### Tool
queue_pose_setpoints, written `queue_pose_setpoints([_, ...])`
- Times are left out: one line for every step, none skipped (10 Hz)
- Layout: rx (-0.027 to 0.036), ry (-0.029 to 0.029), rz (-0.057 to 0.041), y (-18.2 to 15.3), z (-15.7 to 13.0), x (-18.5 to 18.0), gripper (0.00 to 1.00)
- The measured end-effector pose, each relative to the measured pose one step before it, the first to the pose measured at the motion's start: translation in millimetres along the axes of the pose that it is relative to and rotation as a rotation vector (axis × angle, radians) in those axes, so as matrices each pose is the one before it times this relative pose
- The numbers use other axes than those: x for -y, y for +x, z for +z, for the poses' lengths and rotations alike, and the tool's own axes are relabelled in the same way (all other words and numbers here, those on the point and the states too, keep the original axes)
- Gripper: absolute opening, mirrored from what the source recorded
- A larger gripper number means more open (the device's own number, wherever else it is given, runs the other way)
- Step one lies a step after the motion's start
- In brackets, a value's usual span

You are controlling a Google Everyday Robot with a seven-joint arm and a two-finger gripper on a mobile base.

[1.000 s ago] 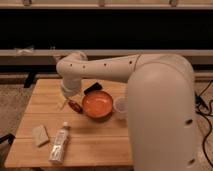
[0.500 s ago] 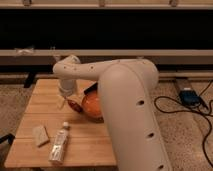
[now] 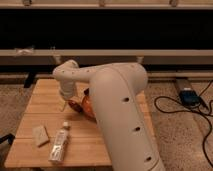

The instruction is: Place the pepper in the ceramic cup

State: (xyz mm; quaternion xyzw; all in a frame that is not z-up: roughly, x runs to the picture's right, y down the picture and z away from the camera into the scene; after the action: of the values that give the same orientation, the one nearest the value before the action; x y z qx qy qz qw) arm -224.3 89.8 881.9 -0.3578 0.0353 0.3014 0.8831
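Note:
My arm fills the middle of the camera view, and its wrist hangs over the left part of the wooden table (image 3: 35, 107). The gripper (image 3: 66, 102) sits low over the table, just left of the orange bowl (image 3: 87, 107). A small dark red item, the pepper (image 3: 75, 105), shows between the gripper and the bowl's left rim. It is not held. The white ceramic cup is hidden behind my arm.
A clear plastic bottle (image 3: 58, 145) lies on the table's front left. A flat tan piece (image 3: 40, 135) lies left of it. Black cables (image 3: 185, 107) and a blue box (image 3: 189, 96) are on the floor at the right. A dark wall with a rail runs behind.
The arm has moved lower and now covers the cup and most of the bowl. The gripper stays near the bowl's left edge.

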Motion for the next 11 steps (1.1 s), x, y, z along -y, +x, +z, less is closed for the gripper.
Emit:
queue_pose_setpoints([-0.00967, 0.00119, 0.00093, 1.05, 3.72, 3.05, 0.8])
queue_pose_setpoints([-0.01505, 0.00114, 0.00349, 1.87, 4.76, 2.67, 0.8])
queue_pose_setpoints([-0.01431, 0.00188, -0.00375, 0.12, 4.59, -1.3, 0.77])
queue_pose_setpoints([-0.01029, 0.00169, -0.00289, -0.38, 3.89, -1.46, 0.7])
queue_pose_setpoints([-0.0113, 0.00362, 0.00375, 1.3, 3.18, 1.39, 0.6])
queue_pose_setpoints([-0.01496, 0.00355, 0.00544, 2.74, 4.26, 2.25, 0.5])
queue_pose_setpoints([-0.01491, 0.00182, 0.00145, 0.64, 4.35, -0.65, 0.4])
queue_pose_setpoints([-0.01468, 0.00179, 0.00071, 0.33, 4.05, -0.95, 0.3])
queue_pose_setpoints([-0.01522, 0.00195, 0.00556, 2.24, 3.64, 0.99, 0.18])
queue_pose_setpoints([-0.00829, 0.00108, 0.00359, 1.3, 1.72, -0.46, 0.08])
queue_pose_setpoints([-0.00233, 0.00244, 0.00208, 1.03, -0.13, 0.11, 0.02])
